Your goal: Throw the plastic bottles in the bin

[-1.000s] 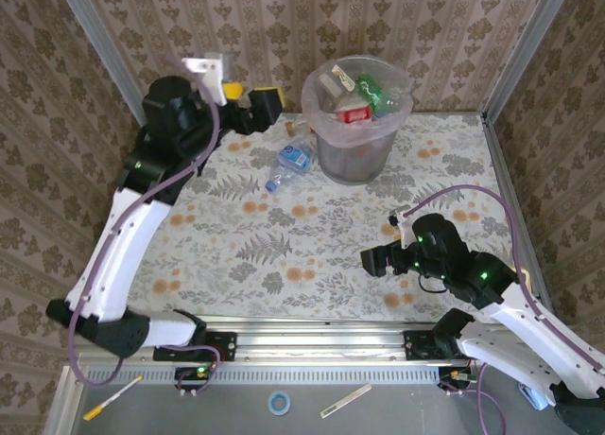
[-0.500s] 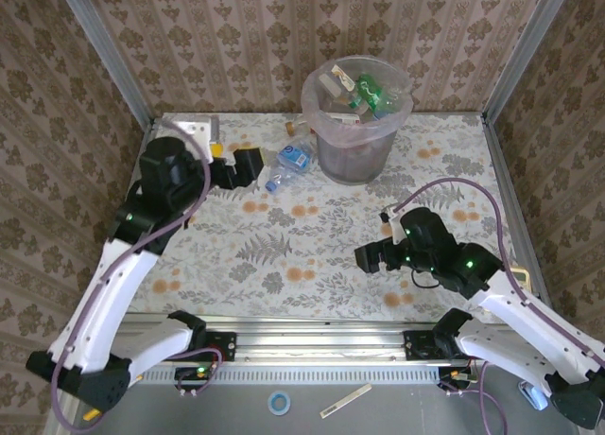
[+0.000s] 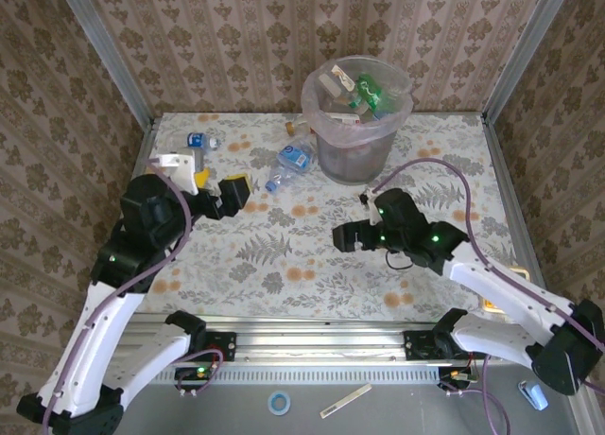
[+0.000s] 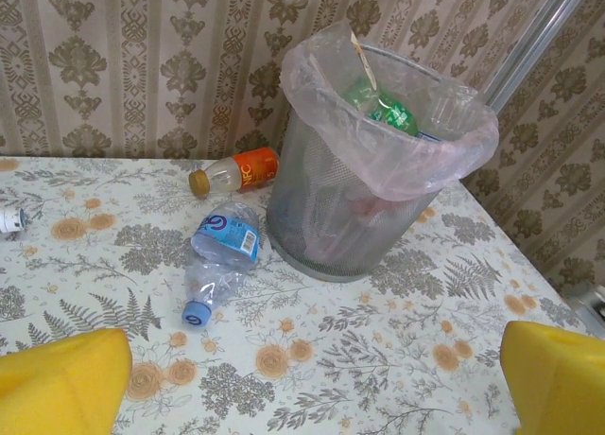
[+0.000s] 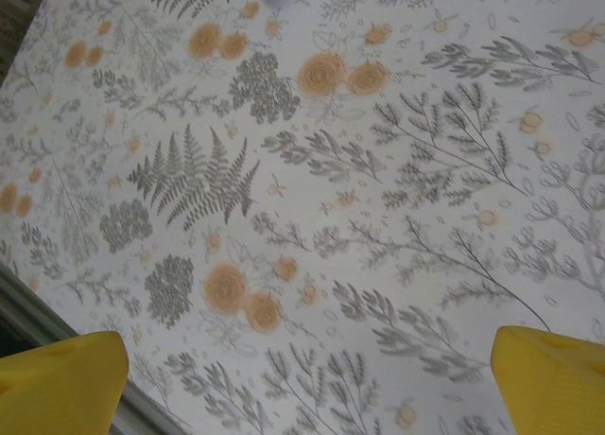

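Left arm (image 3: pixel 142 236) has dropped back from beside the bin's rim, where it stood a second ago, to the middle left of the top view. Left jaws are wide apart, with nothing between the yellow pads (image 4: pixel 61 383). Right arm (image 3: pixel 430 241) has swung up and left toward frame centre; right jaws are likewise spread and empty, facing bare worktop (image 3: pixel 284 265). Bin (image 3: pixel 354 161) is at upper centre, upright and bag-lined, already holding a pile including a green bottle (image 3: pixel 375 96). Three bottles lie outside it. Blue-label bottle (image 3: pixel 288 161) is crumpled, just left of the bin, cap toward lower left, in the same spot as a second ago. Orange-label bottle (image 3: pixel 299 128) is behind it, close to the bin wall. Small bottle (image 3: pixel 197 140) is at upper left, well apart from the bin. Judgement: the left arm's retreat with open jaws reads as a drop just finished, so the task is mostly done with three picks remaining. Left wrist view puts the blue-label bottle centre-left, making it the likely next pick. Right arm is heading for the same zone, so watch for crowding. Crumpled thin plastic may slip or spring; grip across the label.
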You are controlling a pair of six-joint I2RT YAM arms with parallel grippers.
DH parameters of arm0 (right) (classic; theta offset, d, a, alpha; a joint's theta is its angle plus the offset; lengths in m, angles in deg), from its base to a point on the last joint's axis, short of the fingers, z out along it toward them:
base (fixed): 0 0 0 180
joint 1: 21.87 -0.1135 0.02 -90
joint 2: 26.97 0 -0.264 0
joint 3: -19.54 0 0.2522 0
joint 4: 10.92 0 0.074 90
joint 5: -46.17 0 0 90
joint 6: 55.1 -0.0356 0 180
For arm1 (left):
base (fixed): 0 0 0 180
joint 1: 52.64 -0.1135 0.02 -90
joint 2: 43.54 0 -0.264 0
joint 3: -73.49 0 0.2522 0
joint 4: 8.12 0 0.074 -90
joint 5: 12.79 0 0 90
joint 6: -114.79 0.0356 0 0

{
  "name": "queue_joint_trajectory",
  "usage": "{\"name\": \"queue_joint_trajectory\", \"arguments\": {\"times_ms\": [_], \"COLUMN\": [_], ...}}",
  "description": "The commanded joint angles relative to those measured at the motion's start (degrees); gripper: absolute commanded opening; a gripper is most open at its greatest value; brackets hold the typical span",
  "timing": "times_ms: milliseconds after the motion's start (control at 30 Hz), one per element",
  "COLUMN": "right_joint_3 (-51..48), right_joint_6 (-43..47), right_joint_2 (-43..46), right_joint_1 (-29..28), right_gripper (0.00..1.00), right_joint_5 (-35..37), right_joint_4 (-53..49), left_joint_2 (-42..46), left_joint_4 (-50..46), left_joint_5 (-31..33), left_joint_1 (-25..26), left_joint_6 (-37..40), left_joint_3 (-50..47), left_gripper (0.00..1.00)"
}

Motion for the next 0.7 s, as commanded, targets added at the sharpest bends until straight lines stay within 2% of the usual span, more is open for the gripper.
{"name": "queue_joint_trajectory", "arguments": {"times_ms": [0,400,667], "right_joint_3": [3.45,12.22,21.45], "right_joint_6": [-6.14,-24.28,-31.96], "right_joint_2": [-4.41,-26.31,-39.51], "right_joint_1": [0.25,0.25,0.17], "right_gripper": [1.0,1.0,1.0], "right_joint_5": [-1.24,-0.39,-0.63], "right_joint_4": [5.68,15.25,20.35], "left_joint_2": [3.03,11.02,14.45], "left_joint_4": [-1.95,-8.28,-12.22], "left_joint_5": [-0.07,2.08,1.63], "left_joint_1": [-0.27,-0.26,-0.18], "left_joint_6": [0.46,-1.15,-3.63], "left_joint_3": [-1.26,-4.69,-5.24], "left_gripper": [1.0,1.0,1.0]}}
